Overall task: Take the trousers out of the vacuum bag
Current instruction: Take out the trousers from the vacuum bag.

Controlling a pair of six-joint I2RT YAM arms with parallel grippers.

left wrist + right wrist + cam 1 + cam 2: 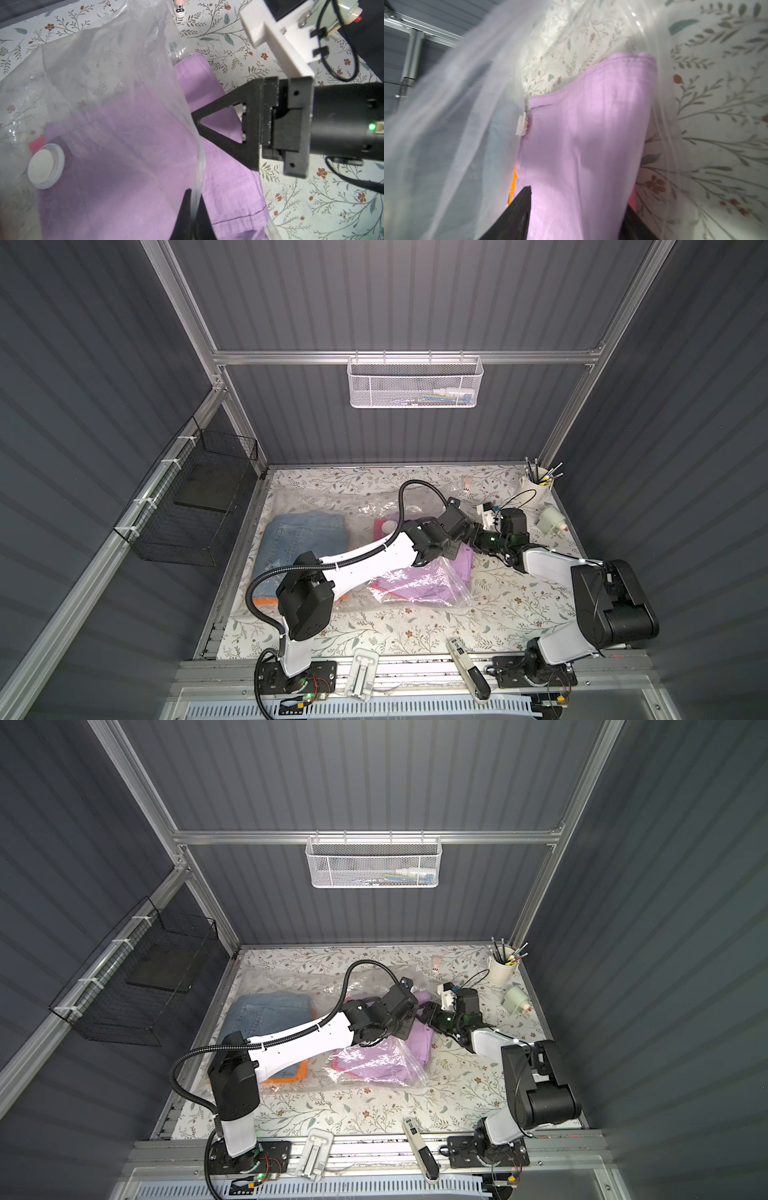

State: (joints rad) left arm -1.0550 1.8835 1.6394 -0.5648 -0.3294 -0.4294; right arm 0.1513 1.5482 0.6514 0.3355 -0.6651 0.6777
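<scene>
The clear vacuum bag [332, 506] lies across the floral table, and its white valve [45, 166] rests over the lilac trousers [428, 578]. My left gripper [193, 193] is shut on the bag's upper film at its mouth and holds it raised. My right gripper [578, 197] reaches in at the mouth, its fingers closing on either side of the lilac trousers [587, 124]. Hot pink trousers [37, 143] peek out under the lilac ones. Denim trousers [303, 539] lie inside the bag on the left, on top of orange trousers [266, 600].
A cup of pens [538, 485] and a white device [550, 520] stand at the back right. A small pink item [466, 485] lies at the back. A handheld tool [467, 668] and a white clip [361, 672] sit on the front rail. A black wire basket [195, 506] hangs on the left wall.
</scene>
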